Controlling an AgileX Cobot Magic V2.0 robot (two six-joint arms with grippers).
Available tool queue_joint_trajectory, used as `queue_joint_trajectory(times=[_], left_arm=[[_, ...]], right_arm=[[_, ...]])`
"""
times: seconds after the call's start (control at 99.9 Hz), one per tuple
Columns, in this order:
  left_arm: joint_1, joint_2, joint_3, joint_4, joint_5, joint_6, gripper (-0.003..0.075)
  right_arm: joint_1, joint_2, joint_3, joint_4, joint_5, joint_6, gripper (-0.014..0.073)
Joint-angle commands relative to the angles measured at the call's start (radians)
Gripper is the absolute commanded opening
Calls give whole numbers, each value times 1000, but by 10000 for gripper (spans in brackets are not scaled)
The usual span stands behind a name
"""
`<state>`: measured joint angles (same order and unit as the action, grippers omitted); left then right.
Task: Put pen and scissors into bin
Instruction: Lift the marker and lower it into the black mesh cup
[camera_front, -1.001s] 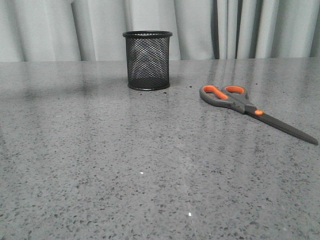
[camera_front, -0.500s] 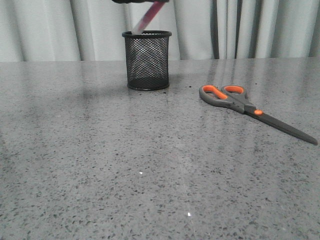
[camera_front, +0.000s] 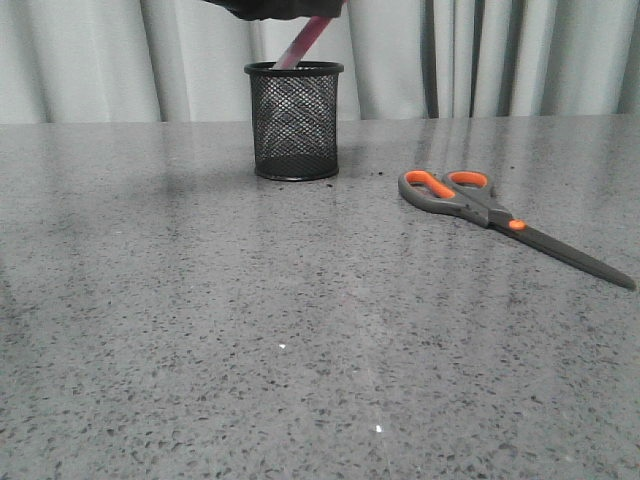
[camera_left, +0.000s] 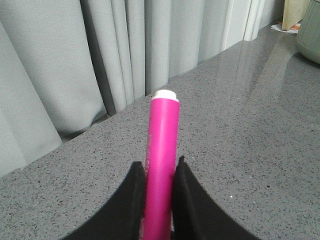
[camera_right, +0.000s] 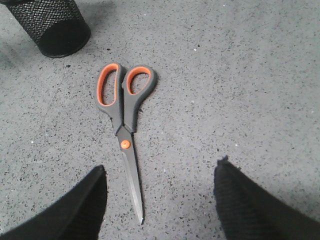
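My left gripper (camera_front: 285, 8) hangs at the top edge of the front view, above the black mesh bin (camera_front: 295, 121), shut on the magenta pen (camera_front: 304, 42). The pen slants down with its lower end inside the bin's rim. In the left wrist view the pen (camera_left: 162, 160) sits clamped between my two black fingers, white tip (camera_left: 165, 94) pointing away. The scissors (camera_front: 490, 212) lie flat on the table to the right of the bin, handles toward it. In the right wrist view my right gripper (camera_right: 160, 197) is open above the table, with the scissors' blade (camera_right: 131, 175) between the fingers.
The grey speckled table (camera_front: 200, 330) runs to a pale curtain (camera_front: 500, 55) at the back. The bin's base (camera_right: 50, 27) shows in a corner of the right wrist view. A green object (camera_left: 310, 35) stands at the table's far end in the left wrist view.
My left gripper came down into the front view with the pen over the bin. The pen's lower end has dropped into the bin's opening. The scissors have not moved.
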<state>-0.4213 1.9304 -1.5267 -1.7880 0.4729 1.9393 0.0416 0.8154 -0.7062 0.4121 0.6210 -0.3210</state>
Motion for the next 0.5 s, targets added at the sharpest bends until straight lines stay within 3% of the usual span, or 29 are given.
queue_joint_trajectory(times=[0.0,0.18,0.25,0.38,0.49], left_arm=[[-7,-57,-35,-29,36,2,53],[-7,-57,-35,-47,36,2,382],[-7,-59,-35,-53,36,2,454],[-1,-96,-35,-38,39,2,425],[15,-163,-35,40,37,2,289]], right_arm=[[2,2,-37,5,-49,-9,421],[2,2,-37,5,-47,-9,421],[2,2,-37,5,-47,-9,421],[2,2,-37,5,-47,-9,421],[2,2,-37,5,-47,-9,421]])
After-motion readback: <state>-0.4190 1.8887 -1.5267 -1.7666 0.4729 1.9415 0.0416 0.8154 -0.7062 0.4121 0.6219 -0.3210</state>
